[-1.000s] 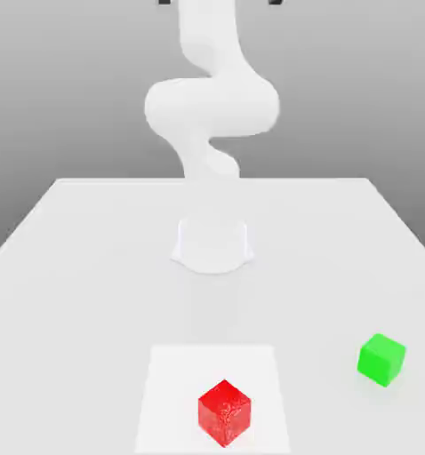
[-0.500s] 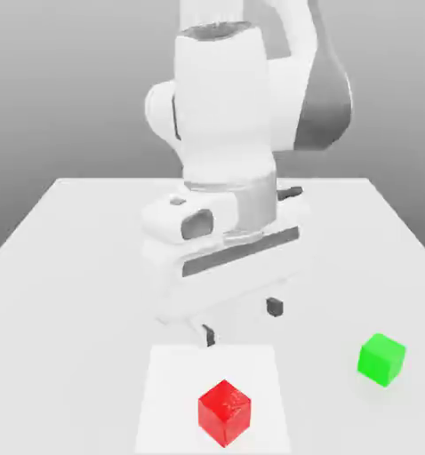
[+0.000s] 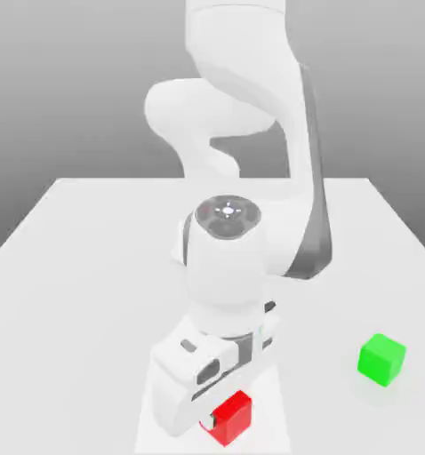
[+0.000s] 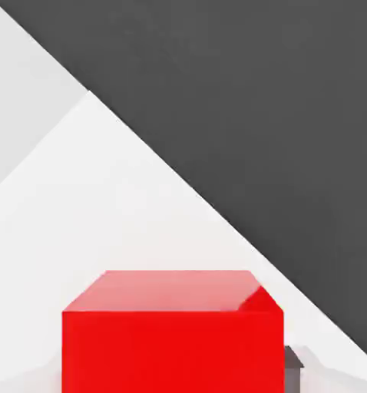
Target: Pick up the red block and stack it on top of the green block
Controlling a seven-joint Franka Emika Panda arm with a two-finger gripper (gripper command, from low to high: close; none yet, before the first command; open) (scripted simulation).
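White tabletop [image 3: 83,311] bears the green block [image 3: 381,360] and red block [image 3: 229,419].

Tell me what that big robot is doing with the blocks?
The robot arm has brought its gripper down around the red block, which sits on the white square. It looks about to pick it up. The green block sits apart on the table, with nothing stacked on it.

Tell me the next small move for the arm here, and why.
I'd probably command a gentle close to make sure of the grip before any lift: the gripper is down at the red block, which appears to rest on the white sheet, while the green block sits apart, toward the exterior view's right.
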